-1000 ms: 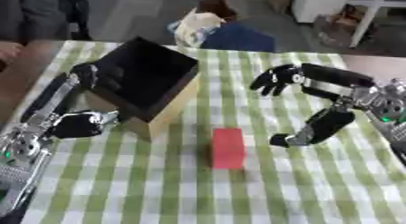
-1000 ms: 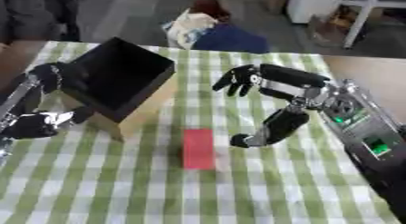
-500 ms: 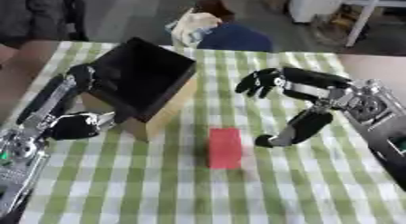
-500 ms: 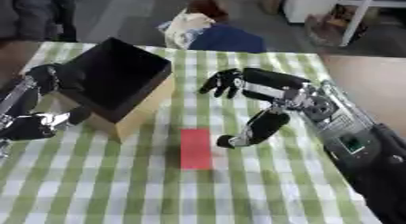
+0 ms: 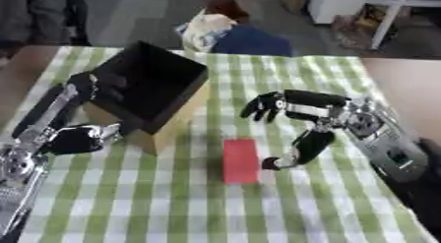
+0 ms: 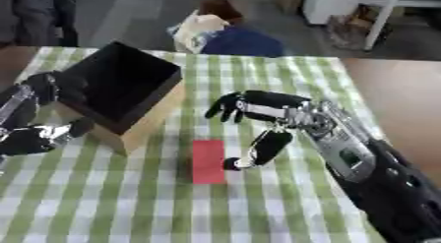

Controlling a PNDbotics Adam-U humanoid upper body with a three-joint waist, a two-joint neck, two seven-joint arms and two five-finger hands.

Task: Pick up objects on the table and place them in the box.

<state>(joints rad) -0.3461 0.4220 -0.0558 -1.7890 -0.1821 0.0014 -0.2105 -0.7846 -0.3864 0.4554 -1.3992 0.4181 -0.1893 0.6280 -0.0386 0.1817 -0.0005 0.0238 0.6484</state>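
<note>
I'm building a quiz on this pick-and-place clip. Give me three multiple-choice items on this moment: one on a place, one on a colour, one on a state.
1. Where does the red block lie?
A. inside the box
B. on the checked cloth, right of the box
C. in the right hand

2. What colour is the inside of the box?
A. black
B. white
C. blue

3. How is the right hand?
A. curled round the block
B. spread open beside the block
C. out of view

Key: 1 B, the block lies flat on the cloth; 2 A, its interior is black; 3 B, fingers spread, thumb tip near the block's right edge.
</note>
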